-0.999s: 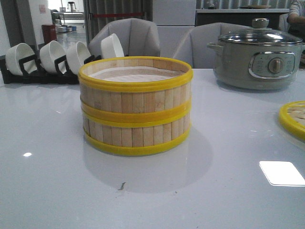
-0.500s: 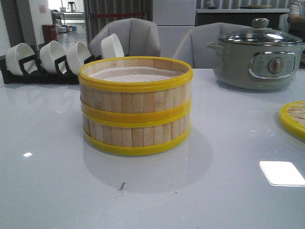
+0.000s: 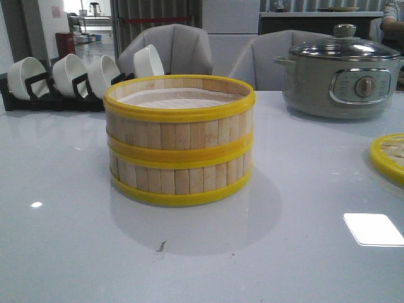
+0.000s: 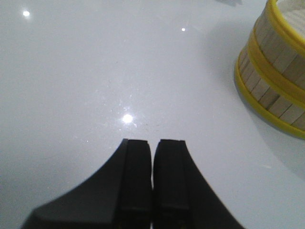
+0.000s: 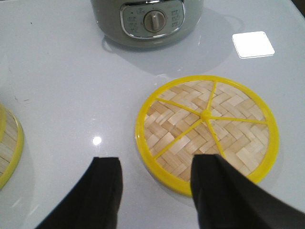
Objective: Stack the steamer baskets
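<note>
Two steamer baskets (image 3: 180,142) stand stacked one on the other at the middle of the table, pale slats between yellow rims. The stack's side (image 4: 274,76) also shows in the left wrist view, where my left gripper (image 4: 152,143) hovers over bare table beside it, shut with nothing between its fingers. A sliver of the stack's rim (image 5: 9,152) shows in the right wrist view. There my right gripper (image 5: 157,164) stands open above the near rim of the flat woven lid (image 5: 207,129). Neither gripper shows in the front view.
A grey-green electric pot (image 3: 344,76) with a glass lid stands at the back right, also in the right wrist view as the pot (image 5: 147,21). The woven lid's edge (image 3: 388,158) lies at the right. A black rack of white bowls (image 3: 69,79) stands back left.
</note>
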